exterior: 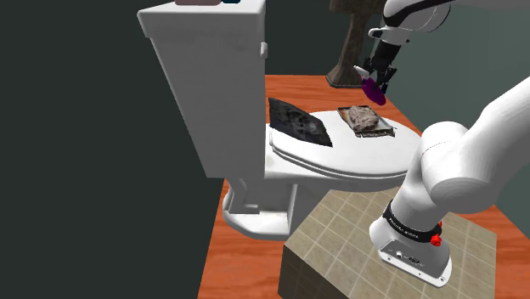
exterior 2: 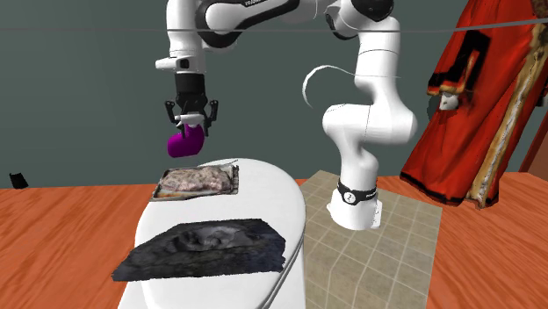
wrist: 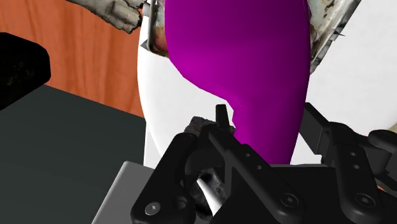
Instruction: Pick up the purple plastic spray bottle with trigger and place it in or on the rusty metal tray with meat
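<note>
Plain purple spray bottle [exterior 2: 184, 146] — smooth, curved — hangs clamped in the end effector [exterior 2: 191, 129]

Purple bottle [exterior 2: 185, 143] — aloft, over meat tray [exterior 2: 198, 183]

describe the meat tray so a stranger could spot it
On the white toilet's closed lid lie two things. The tray sits away from the tank, below the purple bottle. Unlike the black sheet beside it, it holds mottled meat.
</note>
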`<state>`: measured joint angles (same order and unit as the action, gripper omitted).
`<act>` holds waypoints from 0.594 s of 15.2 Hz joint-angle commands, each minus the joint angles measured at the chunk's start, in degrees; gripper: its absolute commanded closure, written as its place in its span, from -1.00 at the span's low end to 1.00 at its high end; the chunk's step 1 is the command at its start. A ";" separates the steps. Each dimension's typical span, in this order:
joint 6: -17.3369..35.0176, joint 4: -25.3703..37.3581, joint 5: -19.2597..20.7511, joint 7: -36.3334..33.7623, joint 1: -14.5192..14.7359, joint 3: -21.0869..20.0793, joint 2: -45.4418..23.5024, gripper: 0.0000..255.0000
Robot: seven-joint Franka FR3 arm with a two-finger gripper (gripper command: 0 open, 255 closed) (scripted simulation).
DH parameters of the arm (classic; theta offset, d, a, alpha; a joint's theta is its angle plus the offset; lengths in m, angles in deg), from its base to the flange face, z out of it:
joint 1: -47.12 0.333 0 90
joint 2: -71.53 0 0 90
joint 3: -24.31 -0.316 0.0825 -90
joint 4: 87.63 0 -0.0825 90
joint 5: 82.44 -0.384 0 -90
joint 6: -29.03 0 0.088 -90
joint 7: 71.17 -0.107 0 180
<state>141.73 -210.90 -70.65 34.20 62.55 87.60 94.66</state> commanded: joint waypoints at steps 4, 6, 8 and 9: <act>2.96 -1.85 -0.19 1.91 0.80 2.91 -1.01 1.00; 4.55 -2.89 -0.45 2.36 1.39 4.00 -1.61 1.00; 6.15 -3.89 -0.79 2.87 2.10 5.20 -2.28 1.00; 6.96 -4.37 -0.99 3.15 2.50 5.85 -2.65 1.00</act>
<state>147.78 -214.94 -71.28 36.86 64.39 92.45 92.60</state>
